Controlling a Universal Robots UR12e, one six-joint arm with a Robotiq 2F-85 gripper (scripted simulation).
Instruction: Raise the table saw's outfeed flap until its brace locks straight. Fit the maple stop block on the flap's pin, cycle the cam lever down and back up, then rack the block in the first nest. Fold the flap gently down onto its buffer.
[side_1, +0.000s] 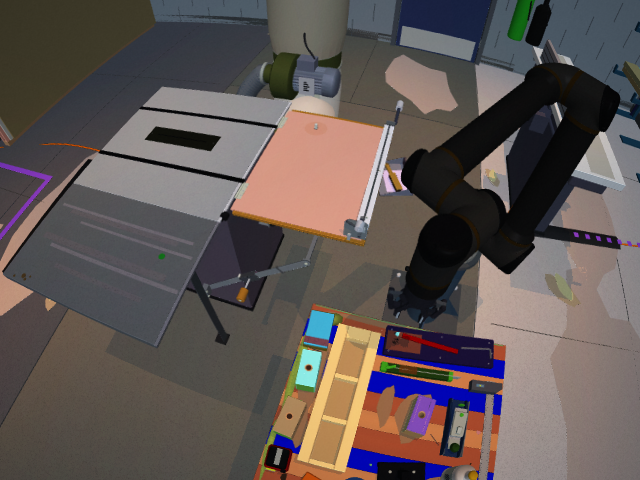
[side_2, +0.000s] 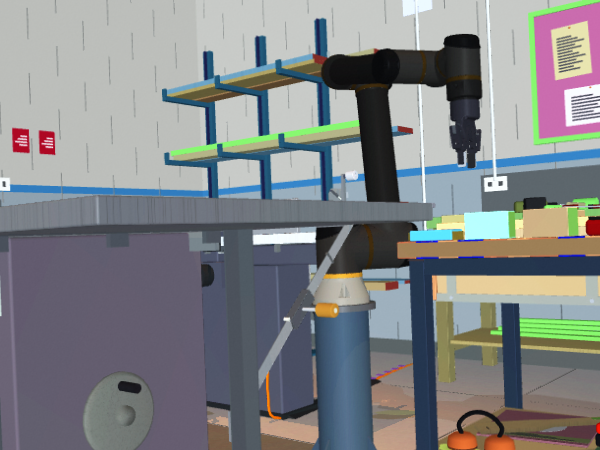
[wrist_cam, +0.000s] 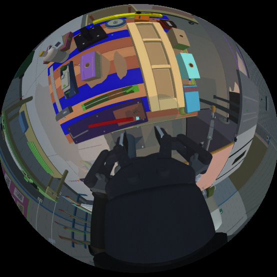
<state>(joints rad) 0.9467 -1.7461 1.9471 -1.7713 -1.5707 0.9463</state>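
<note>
The salmon outfeed flap (side_1: 310, 173) stands level with the grey saw table (side_1: 170, 170), its pin (side_1: 316, 126) near the far edge. The brace (side_1: 269, 273) under it runs straight, with an orange knob (side_1: 242, 294). A white rail with the cam lever (side_1: 376, 170) lines the flap's outer edge. On the striped bench, the tan maple block (side_1: 290, 415) lies left of the wooden nest rack (side_1: 338, 395), with a cyan block (side_1: 308, 369) and a purple block (side_1: 420, 414) nearby. My gripper (side_2: 466, 150) hangs open and empty, high between flap and bench near the bench's red-lever plate (wrist_cam: 113, 122).
The dust collector (side_1: 305, 57) stands behind the flap. My arm's blue pedestal (side_2: 345, 360) stands between saw and bench. Lumber shelves (side_2: 270, 110) line the wall. The bench also carries a level (side_1: 454, 426), a screwdriver (side_1: 416, 371) and a steel ruler (side_1: 486, 434).
</note>
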